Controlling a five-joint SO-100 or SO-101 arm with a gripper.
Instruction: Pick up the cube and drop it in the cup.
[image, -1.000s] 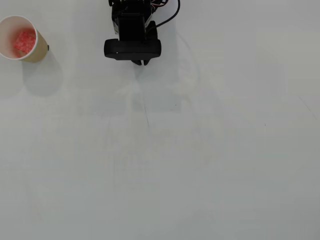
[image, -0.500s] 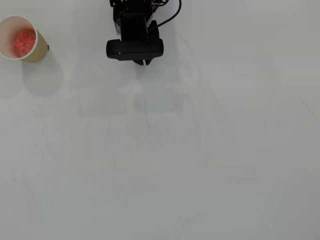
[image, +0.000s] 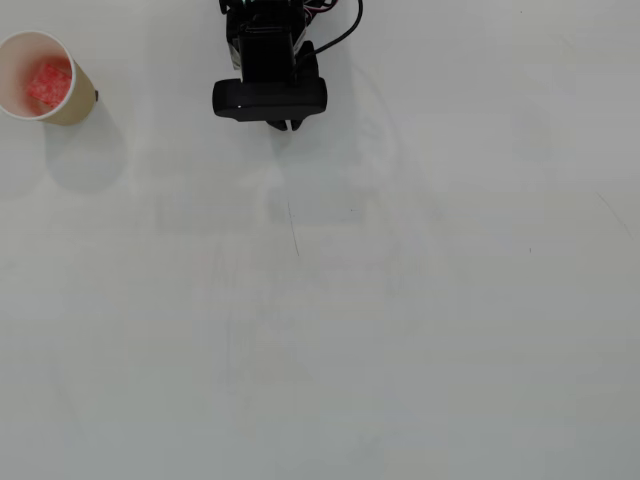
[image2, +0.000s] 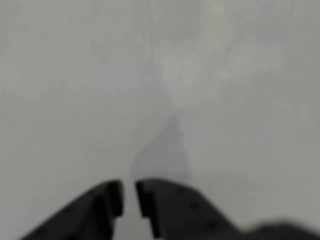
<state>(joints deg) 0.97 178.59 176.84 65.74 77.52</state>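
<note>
The cube (image: 48, 82) was seen inside the cup (image: 70, 105), far left. The gripper (image2: 129, 200) was nearly closed, empty. Task judged done; no further move needed.

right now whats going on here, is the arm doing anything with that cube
Nothing is being handled at this moment. The red cube already lies inside the paper cup, which stands at the top left of the overhead view. The arm sits folded back at the top edge of the white table, well apart from the cup. In the wrist view the gripper holds nothing; its fingers stand close together with only a thin gap, over bare tabletop. The drop looks done.
</note>
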